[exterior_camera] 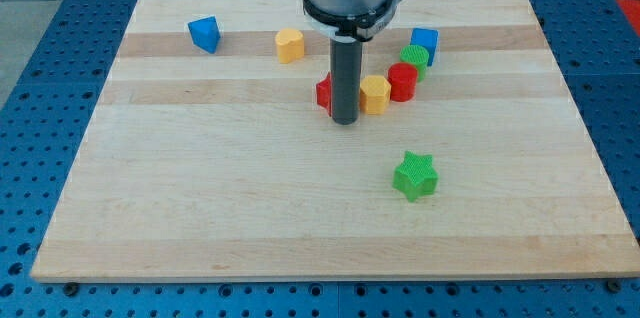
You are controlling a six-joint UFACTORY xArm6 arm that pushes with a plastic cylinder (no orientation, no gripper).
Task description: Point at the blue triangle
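The blue triangle (204,34) lies near the top left of the wooden board (200,208). My tip (345,119) sits near the board's centre, far to the right of and below the blue triangle. The rod hides part of a red star (324,92) just behind it. A yellow block (375,95) touches the rod's right side.
A yellow block (290,45) sits at the top centre. A red cylinder (402,82), a green block (415,58) and a blue cube (424,41) cluster to the right of the rod. A green star (415,176) lies below them.
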